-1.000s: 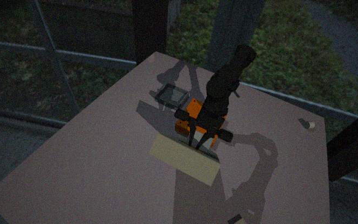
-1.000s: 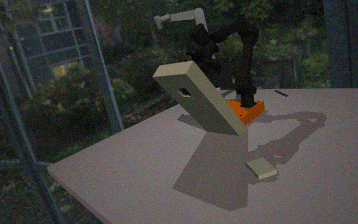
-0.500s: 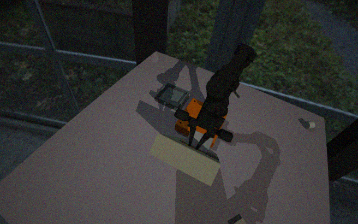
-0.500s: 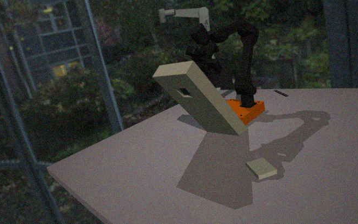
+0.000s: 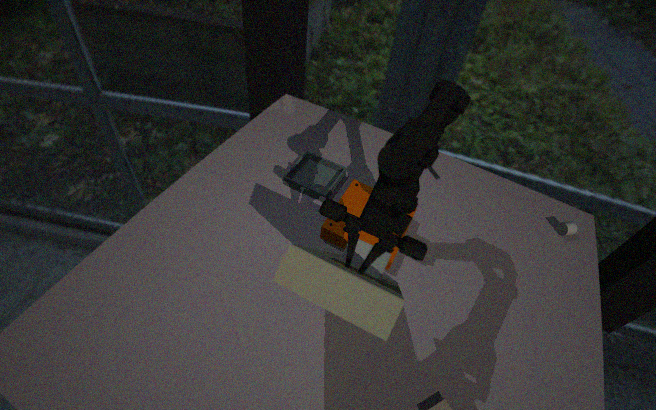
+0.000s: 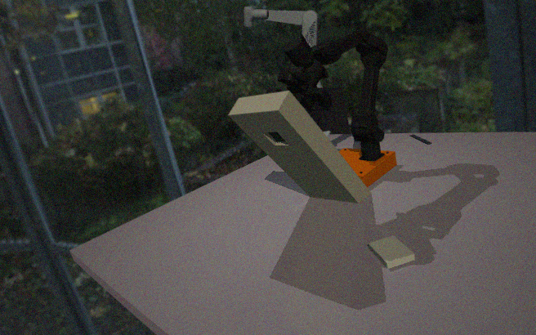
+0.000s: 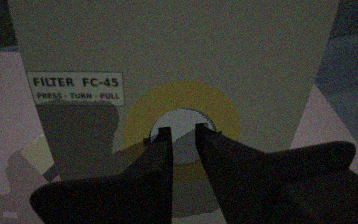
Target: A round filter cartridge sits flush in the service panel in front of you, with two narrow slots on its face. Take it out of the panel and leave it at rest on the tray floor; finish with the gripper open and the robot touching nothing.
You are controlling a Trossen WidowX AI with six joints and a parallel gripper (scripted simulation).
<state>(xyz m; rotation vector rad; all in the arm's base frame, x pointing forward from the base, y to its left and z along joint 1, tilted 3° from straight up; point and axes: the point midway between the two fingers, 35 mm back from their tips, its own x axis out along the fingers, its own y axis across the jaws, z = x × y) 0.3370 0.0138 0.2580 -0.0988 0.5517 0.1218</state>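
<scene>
The filter cartridge (image 7: 184,119) is a pale grey disc inside a yellow ring (image 7: 182,92) on the tilted service panel (image 5: 338,292) (image 6: 328,154) (image 7: 180,40). It appears seated in the panel; its depth is hard to judge. My gripper (image 5: 354,268) (image 7: 181,131) is at the panel face, its two fingertips on the disc with a gap between them, shut on the cartridge. The fingertips do not cover the slots. Small dark notches show at the left and right of the disc's rim. In the exterior view the panel hides the fingertips. The dark-walled tray (image 5: 304,189) stands beside the robot's base, with no cartridge visible in it.
The orange robot base (image 5: 356,196) (image 6: 382,169) stands behind the panel. A label (image 7: 77,88) is on the panel's face. A small pale block (image 6: 391,249) lies in front of the panel. A small pale cylinder (image 5: 570,229) lies near the table's far edge.
</scene>
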